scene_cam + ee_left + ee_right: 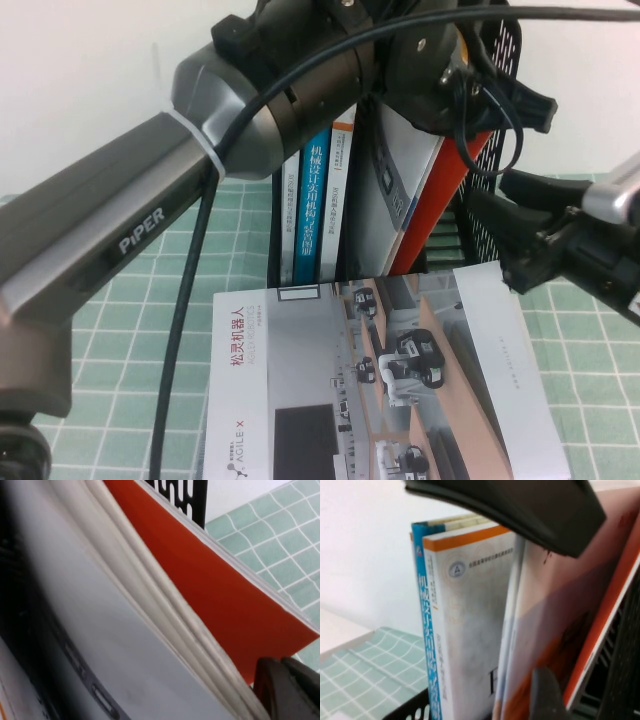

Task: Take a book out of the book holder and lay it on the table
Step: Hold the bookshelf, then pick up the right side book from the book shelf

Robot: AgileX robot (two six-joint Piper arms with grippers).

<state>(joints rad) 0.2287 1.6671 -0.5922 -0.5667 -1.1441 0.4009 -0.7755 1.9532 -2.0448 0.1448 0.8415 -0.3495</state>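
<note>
The black mesh book holder (482, 232) stands at the back of the green grid table (120, 320). Inside it, thin brochures lean to the right: a grey-and-white one (392, 190) and one with an orange cover (452, 185). My left gripper (286, 690) reaches into the holder from above. Its dark fingers lie side by side, shut, beside the upper corner of the orange cover (220, 590). My right gripper (508, 230) hovers open just right of the holder, nothing between its fingers, facing the leaning brochures (555, 610). I can make out the flat brochure's print.
An AgileX brochure (380, 385) with an office-robot photo lies flat on the table before the holder, its far right corner near my right gripper. Upright books, one with a blue spine (318, 200), fill the holder's left compartment. My left arm (150, 220) crosses the view's left.
</note>
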